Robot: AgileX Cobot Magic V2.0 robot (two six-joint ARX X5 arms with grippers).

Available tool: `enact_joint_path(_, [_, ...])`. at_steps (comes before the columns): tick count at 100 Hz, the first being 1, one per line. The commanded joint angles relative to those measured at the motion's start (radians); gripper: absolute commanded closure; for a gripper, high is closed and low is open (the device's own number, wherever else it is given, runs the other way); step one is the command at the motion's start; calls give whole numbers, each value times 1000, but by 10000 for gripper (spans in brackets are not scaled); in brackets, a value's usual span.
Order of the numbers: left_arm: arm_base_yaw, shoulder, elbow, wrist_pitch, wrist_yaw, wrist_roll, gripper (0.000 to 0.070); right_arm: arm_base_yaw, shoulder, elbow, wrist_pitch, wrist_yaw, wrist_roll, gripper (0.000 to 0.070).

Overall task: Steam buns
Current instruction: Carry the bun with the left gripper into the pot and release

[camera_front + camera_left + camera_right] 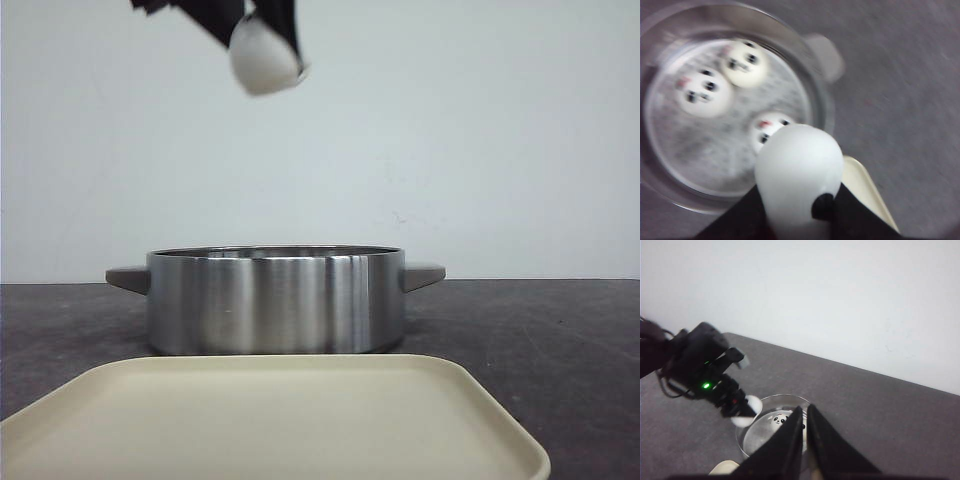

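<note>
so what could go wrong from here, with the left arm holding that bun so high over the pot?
1. Drop height: the left tool holds the fourth bun high above the steel pot. Released from there, it could bounce out or miss.
2. Crowding: three buns already sit inside, and one lies almost directly under the held bun. Landing on it could dent both.
3. The right tool hangs shut well away from the pot; the arms could clash if it moved in.

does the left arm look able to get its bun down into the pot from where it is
Probably yes. The left pincer holds a bun high above the open pot; nothing hangs between them, and bare floor shows beside the three buns inside.
</note>
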Motion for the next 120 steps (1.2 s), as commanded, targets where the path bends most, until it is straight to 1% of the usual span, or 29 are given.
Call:
enact_joint_path(1, [33,64,21,-10,18,34,700,11,8,14,-72,3,11,695])
enact_joint_path(11, [91,133,25,-11,18,55,700,11,9,-8,-72,3,17,695])
enact_joint_path(20, [121,202,25,-11,15,70,700,11,8,-38,-72,9,31,695])
enact_joint_path(32, [137,280,26,-7,13,73,700,11,8,-66,-72,37,41,696])
enact_joint_path(53, [140,381,26,8,14,71,699,11,8,-108,-72,38,90,695])
enact_joint_path(66, [140,425,26,16,14,68,699,11,8,-115,-72,37,105,695])
enact_joint_path(72, [140,440,26,16,15,67,686,11,8,-115,-72,37,109,695])
enact_joint_path(79, [139,448,26,17,16,60,635,11,6,-115,-72,37,114,695])
enact_joint_path(82, [139,449,26,17,18,55,606,11,5,-115,-72,37,117,695])
enact_joint_path(85, [139,449,26,18,18,50,559,11,1,-115,-72,37,120,695])
enact_joint_path(89, [139,449,26,19,18,46,471,11,1,-115,-72,37,124,695])
enact_joint_path(97, [139,449,26,14,32,43,243,11,-1,-115,-72,37,134,695])
enact_joint_path(101, [139,449,26,4,37,43,171,11,-5,-115,-72,37,135,695])
enact_joint_path(106, [139,449,26,-10,36,43,142,11,-6,-115,-72,37,135,695])
enact_joint_path(120, [139,448,28,-38,36,43,142,11,-6,-115,-72,36,142,695])
